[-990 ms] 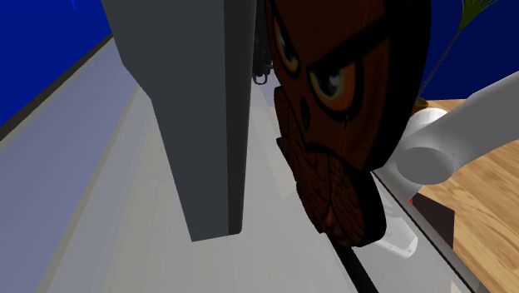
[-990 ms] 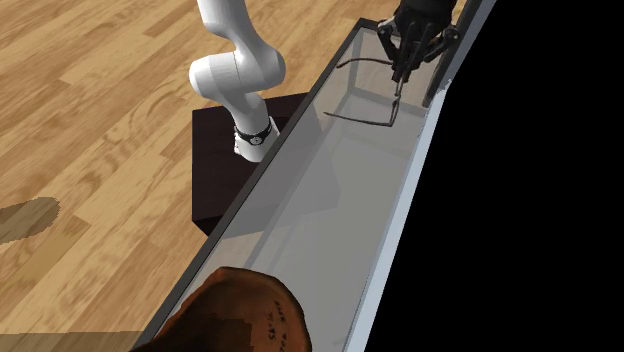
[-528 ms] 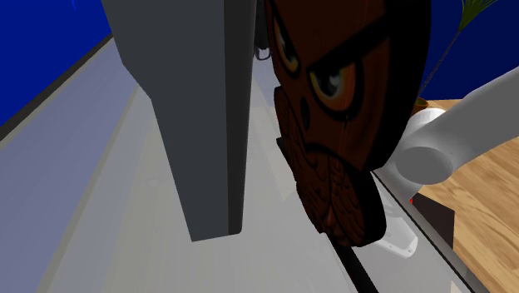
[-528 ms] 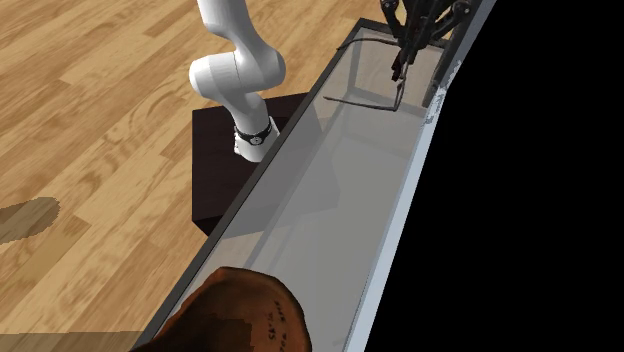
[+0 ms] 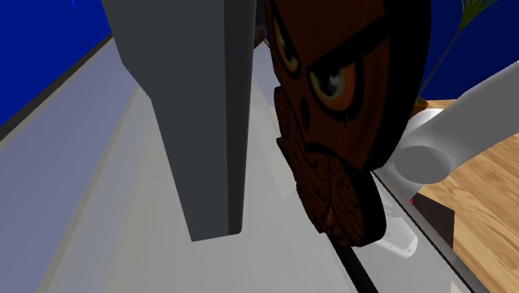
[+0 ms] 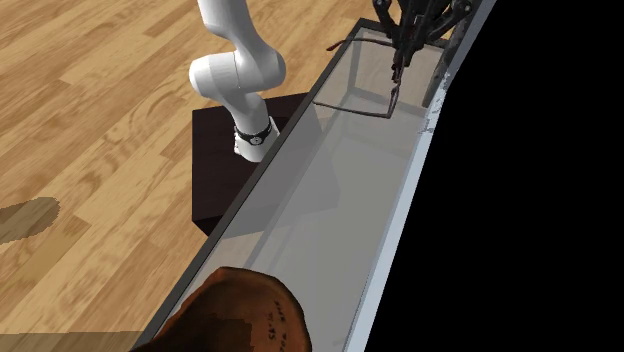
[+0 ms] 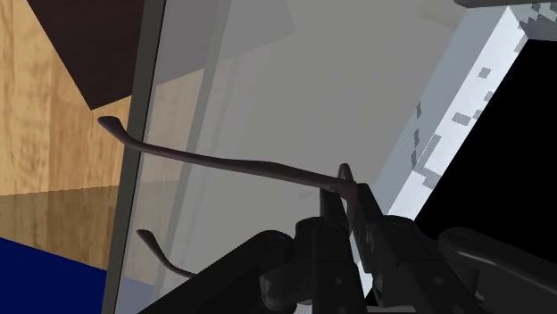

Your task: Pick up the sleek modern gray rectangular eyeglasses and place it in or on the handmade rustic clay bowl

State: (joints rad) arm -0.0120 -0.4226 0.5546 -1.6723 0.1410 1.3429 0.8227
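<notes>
**Q:** Shoulder view: what has altered?

**A:** Very little. A gray upright panel (image 5: pixel 200 108) stands at 10 o'clock and a face-painted brown object (image 5: pixel 349 108), possibly the target vessel seen close, at 2 o'clock. The white arm (image 5: pixel 449 141) enters from 3 o'clock. The small dark tip that peeped through the gap between panel and object a second ago has climbed away toward 12 o'clock.

**Q:** Second exterior view?

**A:** The gripper (image 6: pixel 402 45) sits at 1 o'clock, above the far end of the long gray ledge (image 6: pixel 320 230). The eyeglasses (image 6: pixel 350 107) hang beneath it with their temples trailing toward 9 o'clock. Over the past second they have risen and drifted toward 11 o'clock, and they are now clear of the ledge surface. The brown bowl (image 6: pixel 240 310) lies at 6 o'clock on the near end of the same ledge, well apart from the glasses. The wooden floor (image 6: pixel 90 120) fills the 9 o'clock side, and a black area (image 6: pixel 540 200) the 3 o'clock side.

**Q:** Wrist view: how does the hand stand?

**A:** The black fingers (image 7: pixel 366 210) are pressed together on the thin frame, pinching it. One temple runs out from the grip toward 10 o'clock and a second curls below it at 8 o'clock.

**Q:** What does that mean for the task?

**A:** The pick appears complete and the lift is under way. What remains is the carry along the ledge to the bowl and the release there. The pinch on so slender a frame looks slight, so swinging or slipping in transit is the likely risk.
</notes>
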